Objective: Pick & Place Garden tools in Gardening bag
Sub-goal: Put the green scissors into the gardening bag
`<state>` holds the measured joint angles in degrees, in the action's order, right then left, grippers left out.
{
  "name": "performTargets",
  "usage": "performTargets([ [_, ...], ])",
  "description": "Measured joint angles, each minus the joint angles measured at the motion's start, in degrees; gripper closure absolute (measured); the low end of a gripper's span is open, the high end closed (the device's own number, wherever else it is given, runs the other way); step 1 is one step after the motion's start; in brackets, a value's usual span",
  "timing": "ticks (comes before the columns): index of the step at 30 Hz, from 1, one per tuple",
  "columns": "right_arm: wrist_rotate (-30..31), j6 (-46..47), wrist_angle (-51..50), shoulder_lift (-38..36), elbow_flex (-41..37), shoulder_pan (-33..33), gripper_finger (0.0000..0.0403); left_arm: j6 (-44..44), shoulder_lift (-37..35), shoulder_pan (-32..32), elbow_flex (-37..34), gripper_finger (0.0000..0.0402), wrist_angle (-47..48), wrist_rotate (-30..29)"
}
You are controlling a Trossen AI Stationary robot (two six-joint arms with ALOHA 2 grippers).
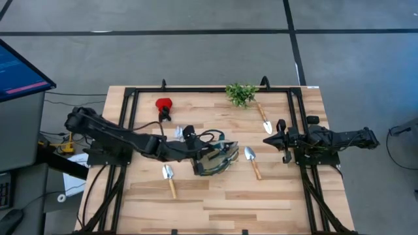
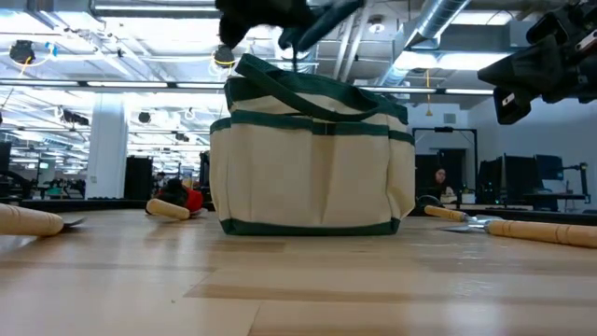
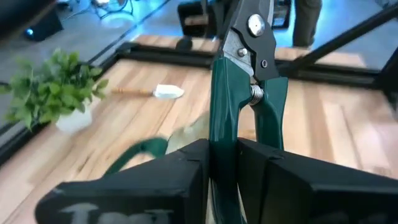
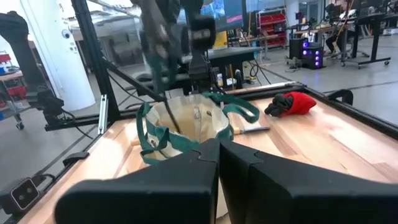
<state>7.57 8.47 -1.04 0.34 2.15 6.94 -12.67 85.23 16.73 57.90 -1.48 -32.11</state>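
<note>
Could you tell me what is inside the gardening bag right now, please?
Inside the gardening bag, one thin handle-like item leans against the wall. The bottom is hidden.

The bench point(image 1: 215, 199) is of light wooden planks with a black frame around it. Near its centre stands the gardening bag point(image 1: 215, 158). At 12 o'clock from the bag stands a leafy green potted plant; a trowel point(image 1: 264, 119) lies just beside it. At 3 o'clock lies a second trowel point(image 1: 251, 160), at 8 o'clock a third trowel point(image 1: 169, 178). At 11 o'clock sits a red-and-black item point(image 1: 163, 106).
</note>
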Motion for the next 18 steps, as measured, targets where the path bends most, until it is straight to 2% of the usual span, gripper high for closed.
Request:
performTargets([
  [10, 0.00, 0.00, -0.18, 0.02, 0.00, 0.02, 0.0403, -10.07, 0.04, -0.55, -7.82, 0.0370, -0.12, -2.38],
  [14, 0.00, 0.00, -0.18, 0.02, 0.00, 0.02, 0.0403, -13.29, 0.04, -0.66, -10.15, 0.0370, 0.31, -1.44],
  [18, 0.00, 0.00, -0.18, 0.02, 0.00, 0.02, 0.0403, -14.83, 0.06, -0.66, -10.39, 0.0370, -0.06, 1.95],
])
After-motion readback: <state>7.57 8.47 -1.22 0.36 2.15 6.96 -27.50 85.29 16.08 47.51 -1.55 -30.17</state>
